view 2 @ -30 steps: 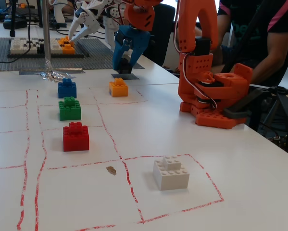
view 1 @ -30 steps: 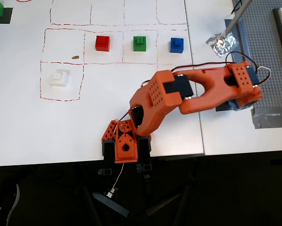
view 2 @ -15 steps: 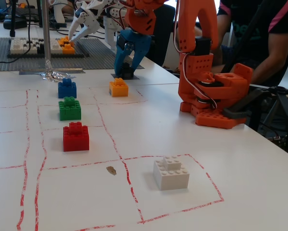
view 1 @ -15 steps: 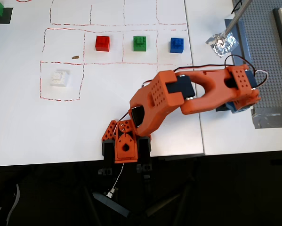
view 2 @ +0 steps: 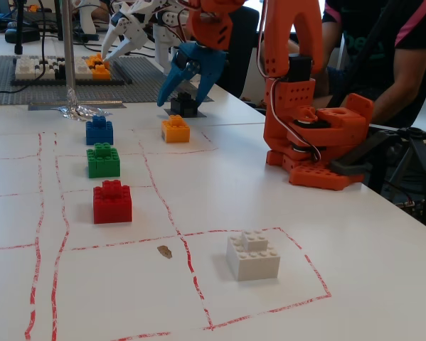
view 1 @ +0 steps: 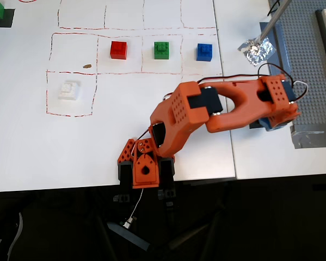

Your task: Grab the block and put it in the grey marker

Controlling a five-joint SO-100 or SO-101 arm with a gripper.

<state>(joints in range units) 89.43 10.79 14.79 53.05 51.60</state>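
In the fixed view the black block (view 2: pixel 185 106) sits on the grey marker (view 2: pixel 199 114), a small dark patch at the far side of the table just behind an orange brick (view 2: pixel 175 130). My gripper (view 2: pixel 181 97) has blue fingers (view 2: pixel 168 83) that hang spread apart over the block, one on each side of its top. In the overhead view the gripper (view 1: pixel 267 124) is at the right, beside the baseplate, and covers the block. Only a dark corner of the marker (view 1: pixel 254 126) shows there.
Red (view 1: pixel 118 49), green (view 1: pixel 161 50) and blue (view 1: pixel 204 51) bricks stand in a row of red-lined cells, and a white brick (view 1: pixel 69 89) in its own cell. A studded grey baseplate (view 1: pixel 309 70), a pole on foil (view 1: pixel 256 49) and a second white arm (view 2: pixel 136 21) lie beyond. A person (view 2: pixel 383 50) sits to the right.
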